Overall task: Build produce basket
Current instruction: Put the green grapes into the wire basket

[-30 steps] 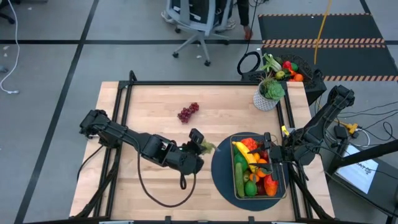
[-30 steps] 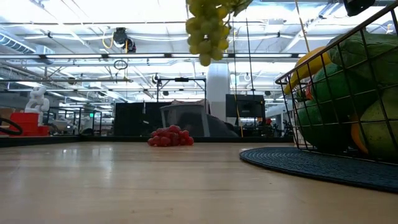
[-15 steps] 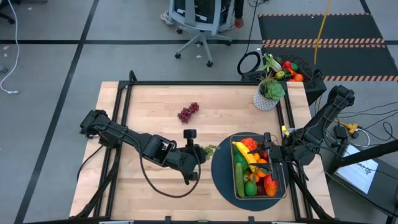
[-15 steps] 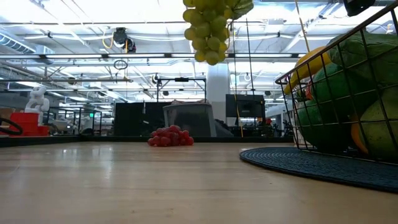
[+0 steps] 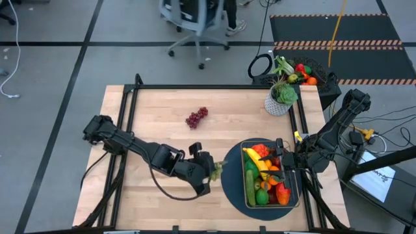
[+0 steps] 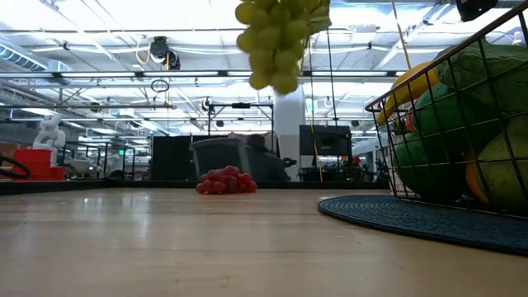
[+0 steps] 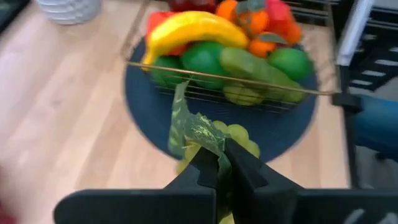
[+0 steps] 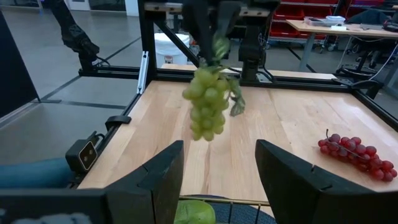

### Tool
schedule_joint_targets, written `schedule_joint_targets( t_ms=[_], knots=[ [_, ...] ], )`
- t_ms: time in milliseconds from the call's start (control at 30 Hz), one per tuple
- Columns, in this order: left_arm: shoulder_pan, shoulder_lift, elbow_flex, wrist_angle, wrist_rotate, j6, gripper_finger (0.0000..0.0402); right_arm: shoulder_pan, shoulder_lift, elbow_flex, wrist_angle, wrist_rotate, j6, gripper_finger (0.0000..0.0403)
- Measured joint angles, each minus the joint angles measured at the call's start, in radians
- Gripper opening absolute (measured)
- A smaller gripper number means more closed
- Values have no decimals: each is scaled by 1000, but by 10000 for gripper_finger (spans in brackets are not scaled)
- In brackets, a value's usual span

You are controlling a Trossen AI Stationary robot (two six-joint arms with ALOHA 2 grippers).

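Desk: A pale wooden desk (image 5: 162, 110) lay under both of my arms, seen from straight above.

Purple grapes: A small purple bunch (image 5: 196, 117) lay by itself on the bare wood toward the far side, well apart from everything else.

Left end effector: My left end effector (image 5: 207, 166) was near the desk's middle, just beside the left edge of the dark round mat (image 5: 231, 175). Its fingers were pinched shut on the leafy stem of a bunch of green grapes (image 6: 279, 41).

Green grapes: The bunch hung from my left fingers, clear of the desk, close to the mat's edge and not yet over the basket.

Basket: The dark wire basket (image 5: 247, 195) sat on the round mat at the near right of the desk. It held a yellow banana (image 7: 189, 28), green apples, a cucumber (image 7: 261, 65), oranges and red pieces.

Right end effector: My right end effector (image 5: 284, 160) was at the basket's right rim, fingers partly apart. I could not tell whether it had hold of anything.

Potted plant: A green plant in a white pot (image 5: 280, 99) stood at the far right corner.
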Motion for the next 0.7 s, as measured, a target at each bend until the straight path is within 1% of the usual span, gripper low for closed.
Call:
schedule_joint_targets(
  t_ms=[200, 400, 467, 600, 700],
  knots=[
    [-13, 0, -76, 93, 17, 10, 26, 0, 0, 0, 2, 0, 0, 192],
    [-14, 0, -120, 135, 69, 98, 8, 0, 0, 0, 6, 0, 0, 192],
    [-12, 0, -121, 148, 68, 142, 8, 0, 0, 0, 6, 0, 0, 192],
    [-13, 0, -121, 149, 68, 259, 24, 0, 0, 0, 14, 0, 0, 192],
    [-12, 0, -121, 156, 68, 349, 25, 0, 0, 0, 32, 1, 5, 192]
  ],
)
